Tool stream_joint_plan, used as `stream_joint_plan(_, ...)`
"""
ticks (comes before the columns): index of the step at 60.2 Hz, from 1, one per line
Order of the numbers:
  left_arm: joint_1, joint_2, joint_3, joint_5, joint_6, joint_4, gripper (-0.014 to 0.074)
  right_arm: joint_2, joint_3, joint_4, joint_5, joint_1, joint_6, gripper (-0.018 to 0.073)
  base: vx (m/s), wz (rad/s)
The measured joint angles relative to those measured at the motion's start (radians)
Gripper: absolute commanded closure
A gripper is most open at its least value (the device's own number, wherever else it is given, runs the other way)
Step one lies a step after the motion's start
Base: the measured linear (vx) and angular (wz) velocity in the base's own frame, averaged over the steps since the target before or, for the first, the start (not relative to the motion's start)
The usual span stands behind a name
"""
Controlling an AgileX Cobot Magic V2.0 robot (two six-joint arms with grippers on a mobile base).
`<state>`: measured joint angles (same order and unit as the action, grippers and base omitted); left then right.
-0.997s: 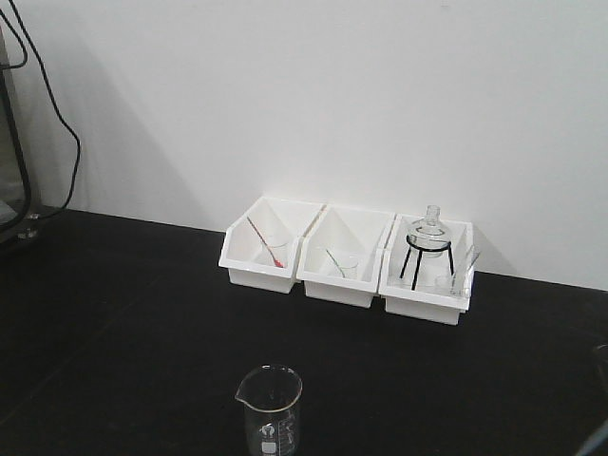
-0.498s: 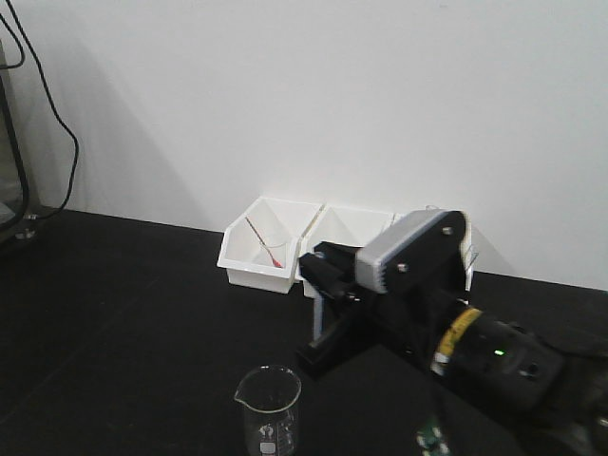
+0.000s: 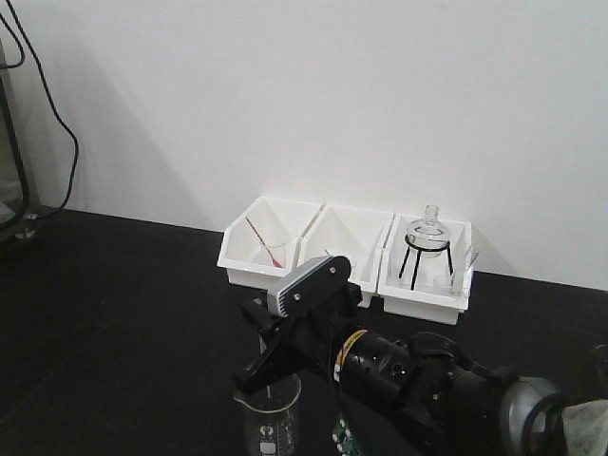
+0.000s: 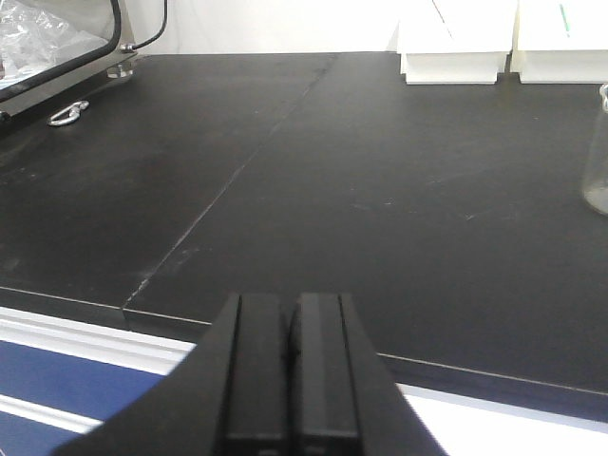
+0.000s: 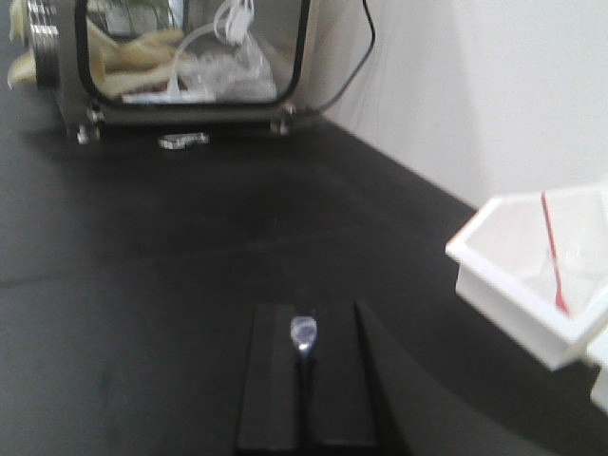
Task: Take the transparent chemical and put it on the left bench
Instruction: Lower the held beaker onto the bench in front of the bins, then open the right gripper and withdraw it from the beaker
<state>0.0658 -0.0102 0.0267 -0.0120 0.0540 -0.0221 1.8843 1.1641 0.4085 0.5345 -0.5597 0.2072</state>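
While pinched in the right gripper (image 5: 306, 313), dropper (image 5: 303, 334): likely light, soft, slippery; hold the stem gently.
Left gripper (image 4: 290, 313): clenched, empty, over the surface (image 4: 380, 190).

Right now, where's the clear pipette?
The transparent chemical is pinched in the right gripper, its bulb end showing between the fingers in the right wrist view. In the front view that gripper sits just above the beaker.

Bench (image 3: 114, 313): matte black. Three bins (image 3: 258, 249): white, against a white wall. Pipette (image 5: 303, 334): clear, faintly bluish (bulb end only seen). Second pipette (image 5: 553, 255): red. Beaker (image 3: 269, 425): clear, white markings. Gripper (image 5: 304, 389): black.
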Motion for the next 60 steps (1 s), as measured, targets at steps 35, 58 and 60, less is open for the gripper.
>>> stream_joint_plan(35, 0.0, 0.0, 0.0, 0.0, 0.0, 0.0, 0.06, -0.007, 0.0, -0.161, -0.076, 0.0, 0.05, -0.0003, 0.0, 0.0)
stream_joint_plan(58, 0.0, 0.0, 0.0, 0.0, 0.0, 0.0, 0.06, -0.62, -0.346, -0.013, -0.272, -0.006, 0.057, 0.0071, 0.0, 0.0)
stream_joint_plan(60, 0.0, 0.0, 0.0, 0.0, 0.0, 0.0, 0.06, -0.684, -0.394, -0.013, -0.296, -0.006, 0.058, 0.0082, 0.0, 0.0)
